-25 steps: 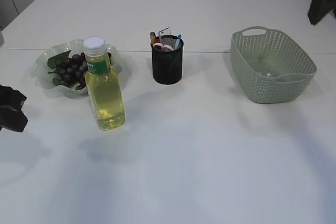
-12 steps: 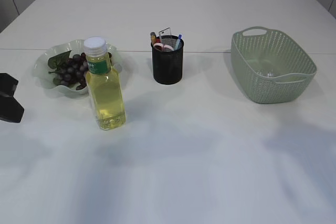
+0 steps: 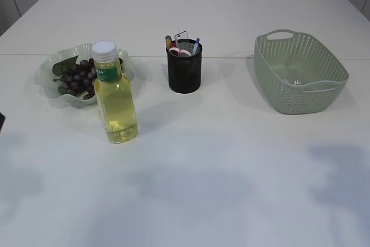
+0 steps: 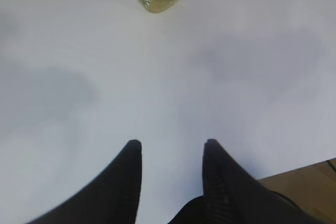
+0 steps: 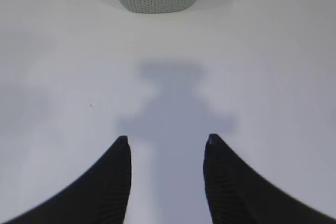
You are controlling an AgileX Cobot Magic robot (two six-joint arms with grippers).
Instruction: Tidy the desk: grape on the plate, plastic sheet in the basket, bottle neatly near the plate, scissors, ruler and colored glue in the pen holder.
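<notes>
Table [image 3: 231, 189]: white, broad, bearing every item listed below.

Basket [image 3: 300, 73]: pale green, perforated, with handle cut-outs, at the right. Something clear and glossy lay on its floor, likely the plastic sheet [image 3: 296, 79]; too faint to confirm.

Bottle [image 3: 114, 93]: clear, filled with yellow liquid, white cap, green label. It stood upright just in front of the plate, overlapping its near edge in the exterior view; whether they touched could not be told.

Plate [image 3: 49, 70]: pale green, wavy-rimmed, at the left.

Pen holder [image 3: 185, 67]: black mesh cup, centre rear, well apart from basket and plate. Several items stood in it, among them a red-handled loop, probably the scissors; ruler and glue could not be told apart.

Grape [image 3: 78, 76]: dark bunch with a green leaf, lying on the plate.

Left gripper [image 4: 172, 148]: jaws parted, empty, over bare table, the bottle's base at the top of its view.

Right gripper [image 5: 165, 142]: jaws parted, empty, over bare table, facing the basket.

Step in hand, as judged: every item appeared placed; the tidy looked complete. The next move probably calls for no more than keeping both arms clear of the table.
</notes>
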